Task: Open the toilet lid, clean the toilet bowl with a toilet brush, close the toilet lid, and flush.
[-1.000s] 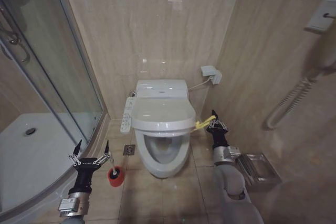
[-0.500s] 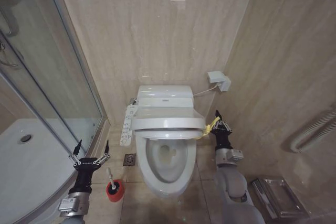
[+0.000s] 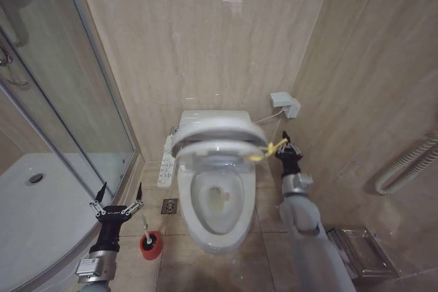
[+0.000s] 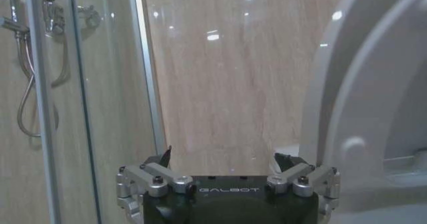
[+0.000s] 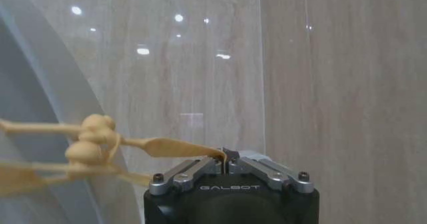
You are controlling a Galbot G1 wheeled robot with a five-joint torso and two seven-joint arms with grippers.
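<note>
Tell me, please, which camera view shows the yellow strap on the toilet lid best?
The right wrist view: the yellow strap runs into the shut right pincer. The head view shows it small at the toilet lid edge; the left wrist view catches the lid alone.

Bathroom: tiled walls, glass shower enclosure, toilet bowl.
</note>
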